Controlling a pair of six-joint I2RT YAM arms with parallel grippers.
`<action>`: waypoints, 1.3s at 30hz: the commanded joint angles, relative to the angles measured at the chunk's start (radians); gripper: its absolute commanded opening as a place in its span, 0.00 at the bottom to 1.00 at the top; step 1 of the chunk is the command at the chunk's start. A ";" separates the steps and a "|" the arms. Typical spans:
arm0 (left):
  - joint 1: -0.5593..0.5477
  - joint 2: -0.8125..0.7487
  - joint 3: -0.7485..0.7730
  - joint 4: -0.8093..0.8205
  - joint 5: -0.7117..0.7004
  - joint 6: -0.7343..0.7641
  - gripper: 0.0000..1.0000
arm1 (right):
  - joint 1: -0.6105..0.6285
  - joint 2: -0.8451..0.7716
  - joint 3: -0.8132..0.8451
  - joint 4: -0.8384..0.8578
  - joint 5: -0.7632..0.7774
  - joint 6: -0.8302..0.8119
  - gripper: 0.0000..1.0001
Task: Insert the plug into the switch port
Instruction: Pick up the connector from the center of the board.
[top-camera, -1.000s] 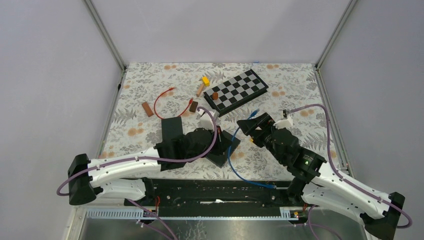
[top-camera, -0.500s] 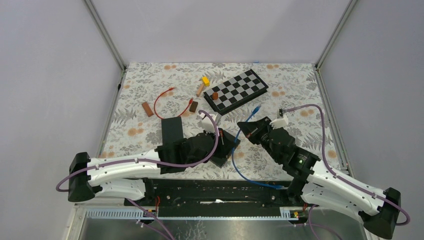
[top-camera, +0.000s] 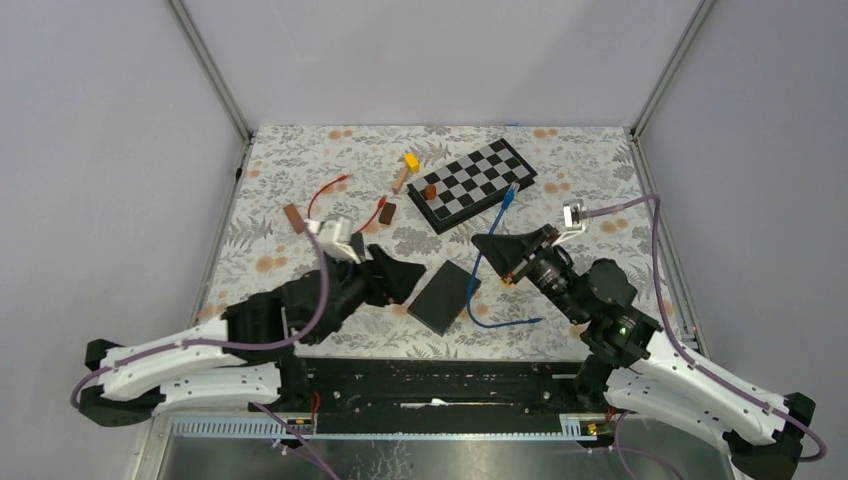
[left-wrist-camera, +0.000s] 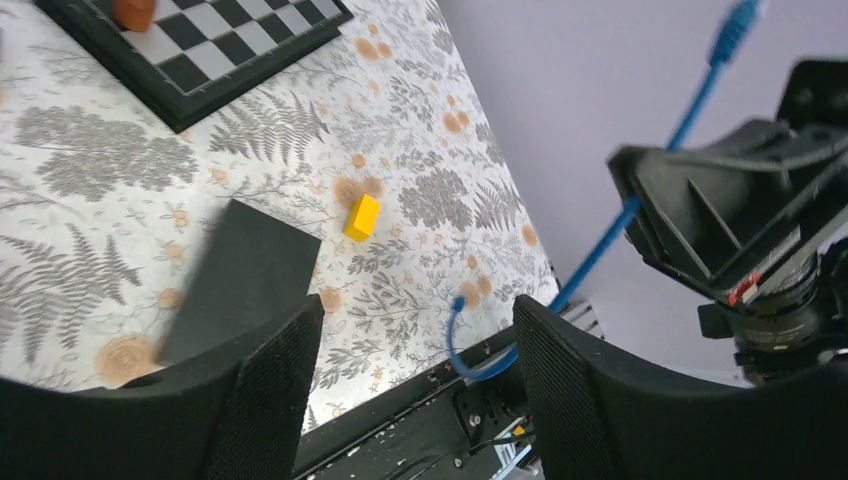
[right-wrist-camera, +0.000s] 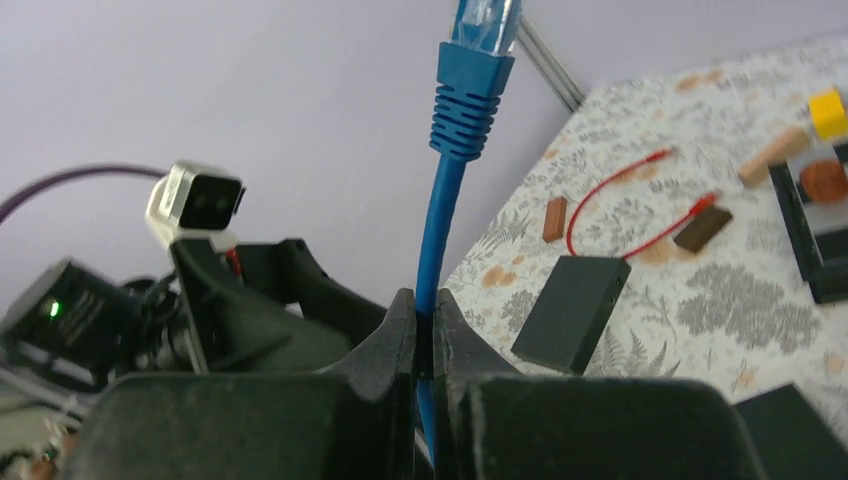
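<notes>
The blue cable's plug (top-camera: 512, 192) points up and away, over the near corner of the checkerboard; in the right wrist view the plug (right-wrist-camera: 485, 20) stands above the fingers. My right gripper (top-camera: 492, 244) (right-wrist-camera: 425, 300) is shut on the blue cable (right-wrist-camera: 440, 220) a short way below the plug. The switch, a flat black box (top-camera: 445, 295), lies on the table between the two grippers, and I cannot make out its port. My left gripper (top-camera: 408, 274) (left-wrist-camera: 417, 310) is open and empty, just left of the switch (left-wrist-camera: 245, 280).
A second black box (right-wrist-camera: 570, 310) lies by a red wire (top-camera: 325, 195), mostly under my left arm. A checkerboard (top-camera: 480, 180) with an orange piece sits at the back. Small wooden and yellow blocks (top-camera: 410, 160) are scattered. The blue cable loops (top-camera: 500, 320) near the front rail.
My left gripper opened and drew back to the left. My right gripper shut on the blue cable and raised the plug toward the back.
</notes>
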 joint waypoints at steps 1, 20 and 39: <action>-0.003 -0.085 0.037 -0.171 -0.148 -0.019 0.74 | 0.005 -0.055 -0.040 0.168 -0.223 -0.329 0.00; -0.003 -0.235 0.024 0.274 0.086 0.447 0.99 | 0.005 -0.299 -0.041 -0.060 -0.552 -0.768 0.00; -0.003 -0.018 0.189 0.155 0.446 0.727 0.98 | 0.004 -0.257 0.024 -0.236 -0.460 -0.722 0.00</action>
